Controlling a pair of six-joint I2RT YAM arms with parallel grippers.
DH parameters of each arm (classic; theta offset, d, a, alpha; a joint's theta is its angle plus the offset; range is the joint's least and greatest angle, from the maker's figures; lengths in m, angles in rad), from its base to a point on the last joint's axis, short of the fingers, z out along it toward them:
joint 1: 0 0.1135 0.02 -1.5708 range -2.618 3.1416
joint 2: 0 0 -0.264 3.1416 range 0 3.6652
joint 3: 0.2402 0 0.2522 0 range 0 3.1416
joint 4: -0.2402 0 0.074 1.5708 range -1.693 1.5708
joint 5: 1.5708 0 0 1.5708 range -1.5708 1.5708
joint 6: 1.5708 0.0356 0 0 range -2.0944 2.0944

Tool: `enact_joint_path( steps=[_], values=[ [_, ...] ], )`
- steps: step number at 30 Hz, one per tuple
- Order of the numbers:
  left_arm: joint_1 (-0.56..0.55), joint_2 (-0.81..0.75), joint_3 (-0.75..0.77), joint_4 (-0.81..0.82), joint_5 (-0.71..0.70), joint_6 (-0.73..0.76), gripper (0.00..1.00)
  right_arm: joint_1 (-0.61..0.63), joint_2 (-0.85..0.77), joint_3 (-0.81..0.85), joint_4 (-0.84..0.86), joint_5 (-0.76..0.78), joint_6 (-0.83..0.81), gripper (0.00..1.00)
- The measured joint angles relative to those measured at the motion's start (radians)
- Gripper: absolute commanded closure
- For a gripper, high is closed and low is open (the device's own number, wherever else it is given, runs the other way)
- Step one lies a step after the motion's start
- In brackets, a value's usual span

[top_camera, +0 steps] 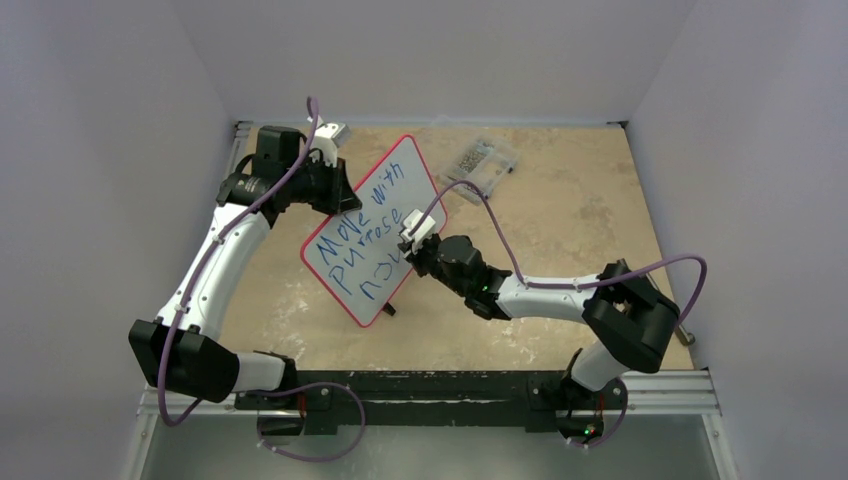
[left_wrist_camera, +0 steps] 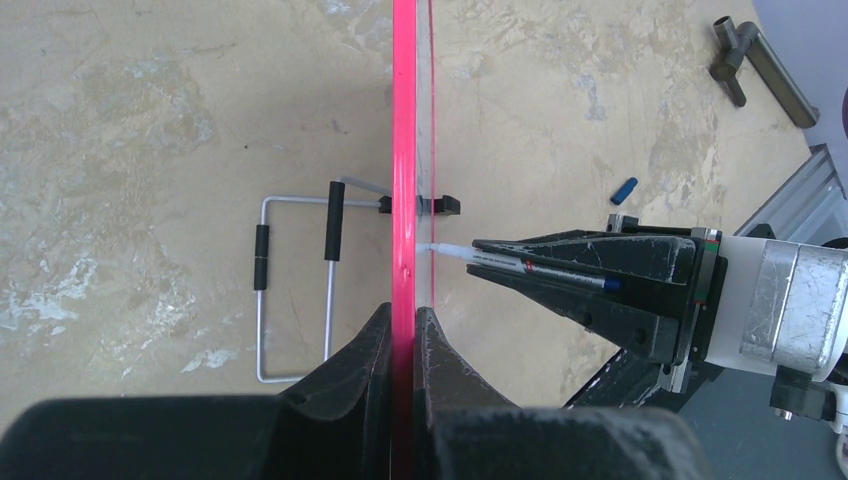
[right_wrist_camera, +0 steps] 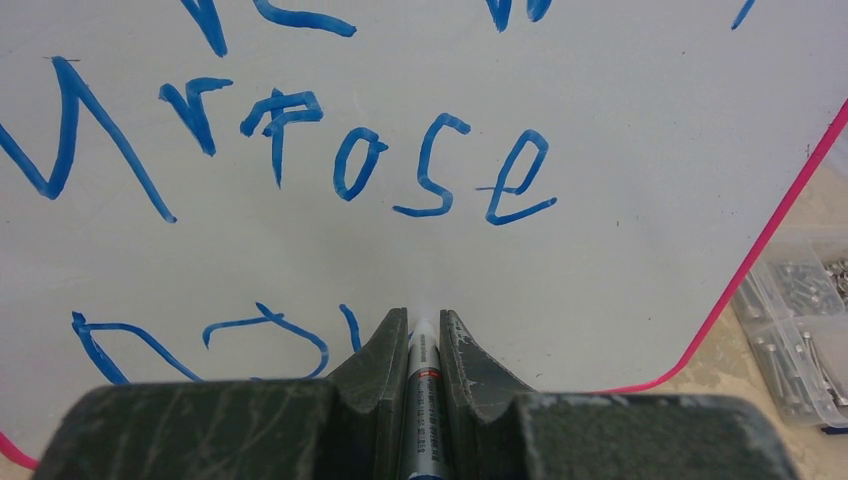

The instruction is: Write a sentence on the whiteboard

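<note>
Red-rimmed white whiteboard (top_camera: pixel 375 235), rim pinched by left tool (left_wrist_camera: pixel 404 325). Blue-ink marker pen (right_wrist_camera: pixel 423 372), pinched by right tool (right_wrist_camera: pixel 424 325); both wrist views show its tip meeting the board.

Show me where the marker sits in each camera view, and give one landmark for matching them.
Top external: just left of the middle, mostly hidden in the right gripper against the whiteboard.
Left wrist: the marker lies level, right of centre, tip on the board.
Right wrist: bottom centre, between the fingers, tip on the board.
Shared landmark: the whiteboard's red rim.
</note>
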Motion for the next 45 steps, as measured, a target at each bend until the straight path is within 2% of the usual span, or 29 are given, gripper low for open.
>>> enact_joint_path(
  steps=[30, 45],
  values=[
    [0.002, 0.0, 0.0, 0.001, -0.007, -0.007, 1.0, -0.002, 0.002, 0.029, 0.0, 0.002, -0.01, 1.0],
    [0.002, 0.0, 0.0, 0.003, -0.014, -0.017, 1.0, -0.022, 0.035, -0.029, 0.109, 0.019, 0.002, 1.0]
  ],
)
